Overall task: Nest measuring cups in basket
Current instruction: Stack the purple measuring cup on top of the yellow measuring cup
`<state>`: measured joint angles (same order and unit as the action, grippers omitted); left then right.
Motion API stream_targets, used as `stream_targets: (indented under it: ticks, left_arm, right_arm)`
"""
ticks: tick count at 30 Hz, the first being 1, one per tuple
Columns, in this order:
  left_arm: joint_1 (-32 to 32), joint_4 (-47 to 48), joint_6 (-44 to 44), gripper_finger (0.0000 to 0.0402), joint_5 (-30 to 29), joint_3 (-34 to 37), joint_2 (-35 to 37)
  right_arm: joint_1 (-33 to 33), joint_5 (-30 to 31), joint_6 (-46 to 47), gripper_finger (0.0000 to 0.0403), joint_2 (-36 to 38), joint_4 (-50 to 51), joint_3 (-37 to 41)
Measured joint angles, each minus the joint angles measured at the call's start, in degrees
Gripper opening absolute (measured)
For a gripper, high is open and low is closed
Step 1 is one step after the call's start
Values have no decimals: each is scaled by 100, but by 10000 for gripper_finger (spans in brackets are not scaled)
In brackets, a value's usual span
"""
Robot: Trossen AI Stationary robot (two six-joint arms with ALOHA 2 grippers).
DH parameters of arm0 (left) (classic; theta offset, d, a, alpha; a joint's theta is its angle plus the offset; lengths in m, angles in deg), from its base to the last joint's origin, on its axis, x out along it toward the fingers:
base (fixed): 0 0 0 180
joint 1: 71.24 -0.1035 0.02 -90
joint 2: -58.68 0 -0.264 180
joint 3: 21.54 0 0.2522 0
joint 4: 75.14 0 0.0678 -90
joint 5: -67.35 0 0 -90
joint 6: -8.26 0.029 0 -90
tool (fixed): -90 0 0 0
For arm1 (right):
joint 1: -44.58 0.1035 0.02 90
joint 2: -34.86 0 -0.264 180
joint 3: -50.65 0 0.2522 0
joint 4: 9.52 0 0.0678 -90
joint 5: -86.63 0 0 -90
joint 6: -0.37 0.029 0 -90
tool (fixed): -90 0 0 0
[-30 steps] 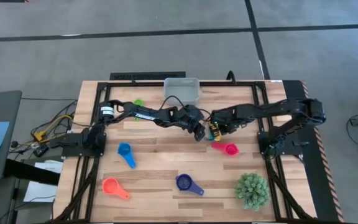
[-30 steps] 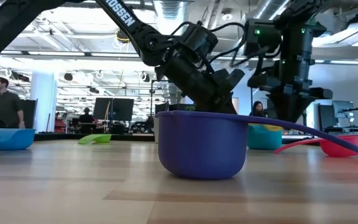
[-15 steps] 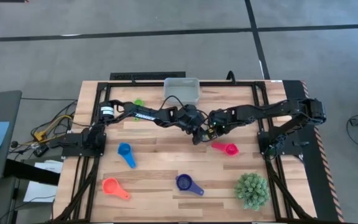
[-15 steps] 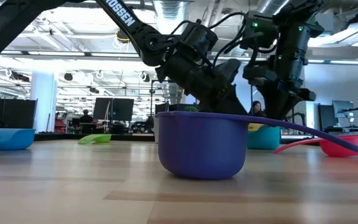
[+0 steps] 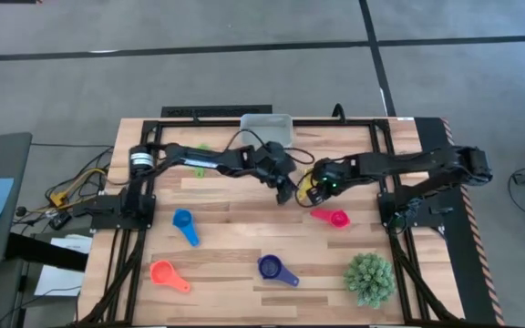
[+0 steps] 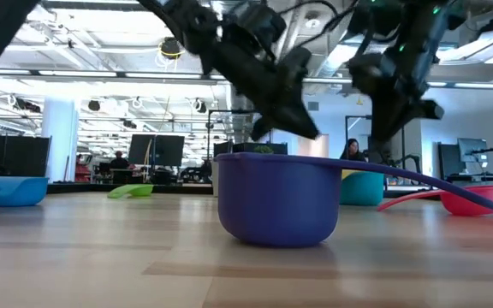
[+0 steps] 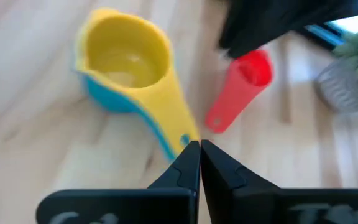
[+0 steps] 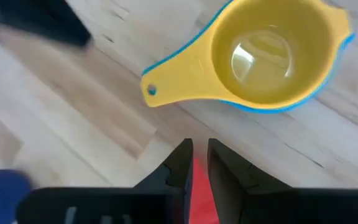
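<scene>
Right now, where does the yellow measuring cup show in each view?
High view: yellow cup mid-table, near the pink cup.
Low view: its rim, right of the purple cup.
Left wrist view: beside the pink cup.
Right wrist view: seen from above.
Shared landmark: the teal cup under it.

Seven measuring cups (image 5: 185, 226); one basket (image 5: 264, 125); one spiky plant (image 5: 369, 279); two arms.
</scene>
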<state>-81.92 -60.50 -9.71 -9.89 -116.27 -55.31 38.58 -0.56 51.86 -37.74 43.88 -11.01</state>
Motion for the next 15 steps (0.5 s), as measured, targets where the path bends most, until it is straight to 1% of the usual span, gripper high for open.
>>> stream_targets:
  ticks: [3,7,12,15]
  left_arm:
    - [56,1030,132,0,-596,0,491]
    - [233,1869,-27,0,-1267,131,1010]
    - [539,1836,-713,0,-1692,1019,1820]
    - [764,1856,-1125,0,-1982,1683,2419]
  right_arm:
    - [143,11,-3,81,318,-10,0]
    - [385,-3,-236,96,396,-118,-2]
    - [735,-176,-661,122,175,-813,-2]
    - [957,-273,-641,141,-11,-1284,-26]
